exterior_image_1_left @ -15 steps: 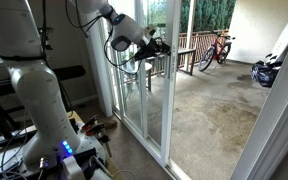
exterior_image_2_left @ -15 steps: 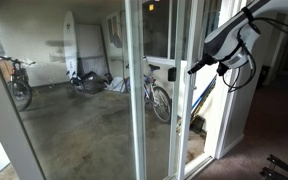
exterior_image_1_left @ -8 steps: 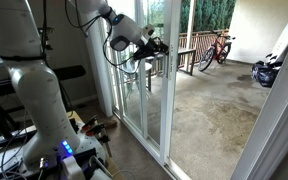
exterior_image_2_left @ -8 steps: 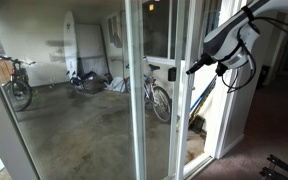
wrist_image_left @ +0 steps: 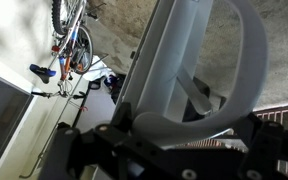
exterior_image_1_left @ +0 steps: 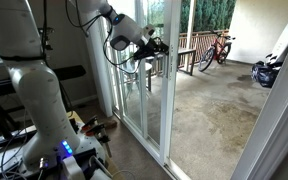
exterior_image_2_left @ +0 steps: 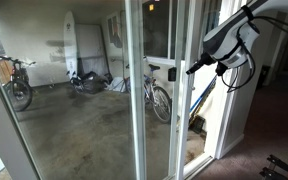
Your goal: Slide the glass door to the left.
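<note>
The gripper (exterior_image_1_left: pixel 162 45) is placed at the handle (wrist_image_left: pixel 246 70) of the glass door (exterior_image_1_left: pixel 164 90), likely for pulling. It is open.

Home patio w/ bikes (exterior_image_1_left: pixel 216 48)

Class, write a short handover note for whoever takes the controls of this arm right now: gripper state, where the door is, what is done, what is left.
Gripper: at the grey curved loop handle of the white-framed glass door; jaws sit around the handle, still open.
Door: upright in its track beside the opening onto the concrete patio with bicycles.
Done: reach to the handle.
Left: close the jaws, slide the door left.
</note>
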`<action>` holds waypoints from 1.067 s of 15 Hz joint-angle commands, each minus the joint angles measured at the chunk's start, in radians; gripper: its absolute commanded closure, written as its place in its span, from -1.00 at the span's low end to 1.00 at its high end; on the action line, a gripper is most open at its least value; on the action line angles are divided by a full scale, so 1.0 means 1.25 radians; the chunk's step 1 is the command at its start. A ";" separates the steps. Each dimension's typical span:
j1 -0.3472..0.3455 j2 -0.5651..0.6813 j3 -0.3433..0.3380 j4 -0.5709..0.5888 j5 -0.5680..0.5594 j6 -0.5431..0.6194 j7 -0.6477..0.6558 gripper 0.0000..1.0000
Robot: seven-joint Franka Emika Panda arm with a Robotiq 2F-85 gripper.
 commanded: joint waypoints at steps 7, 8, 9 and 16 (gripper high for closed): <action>0.114 0.055 -0.094 0.120 0.081 -0.001 -0.196 -1.00; 0.126 0.059 -0.106 0.122 0.081 -0.001 -0.197 -1.00; 0.138 0.063 -0.113 0.120 0.081 -0.001 -0.195 -1.00; 0.193 0.065 -0.104 0.076 0.086 0.013 -0.156 -1.00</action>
